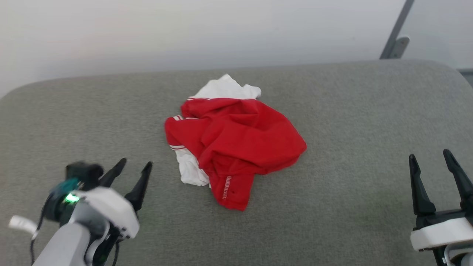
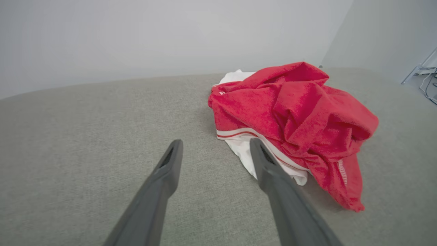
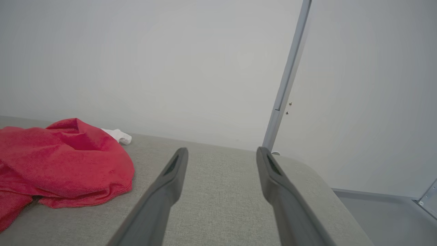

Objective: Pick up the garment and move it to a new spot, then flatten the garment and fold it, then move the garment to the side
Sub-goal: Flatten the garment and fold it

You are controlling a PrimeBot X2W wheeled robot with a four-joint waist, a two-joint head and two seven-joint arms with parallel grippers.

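Here, the left end effector [image 1: 136,161] hovers released near the crumpled red-and-white jersey T-shirt [image 1: 236,140], heaped midway across the grey upholstered cushion [image 1: 351,111]; the right end effector [image 1: 428,153], fingers spread, sits well apart.

No text, number, label or sign can be read — nothing legible is found. On the crumpled garment [image 1: 236,142], no print can be made out.
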